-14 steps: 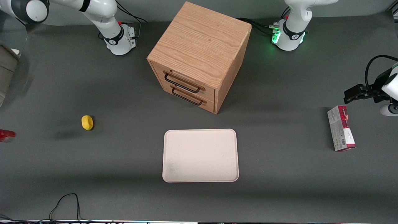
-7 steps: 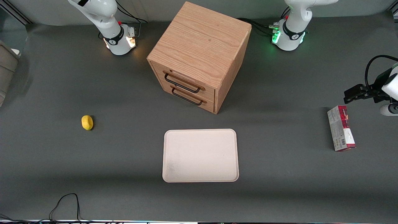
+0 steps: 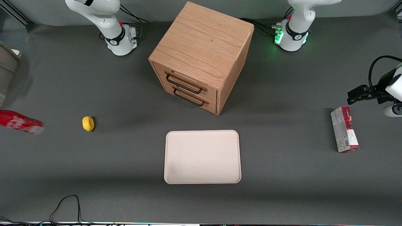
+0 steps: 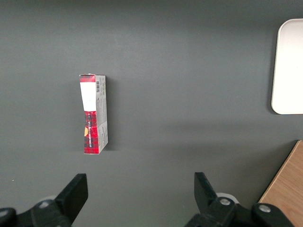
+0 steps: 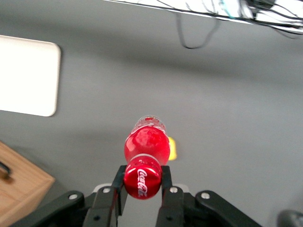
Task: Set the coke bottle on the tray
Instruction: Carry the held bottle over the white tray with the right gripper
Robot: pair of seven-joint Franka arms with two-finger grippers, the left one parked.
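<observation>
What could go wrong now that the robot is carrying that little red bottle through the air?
The gripper pinches the coke bottle only near its cap, so it might swing or slip out while carried. The lemon lies on the table between the bottle and the tray, so a low pass could knock it. The wooden cabinet stands close to the tray, so a wide swing might bump it.

End effector aloft (fingers clamped)
</observation>
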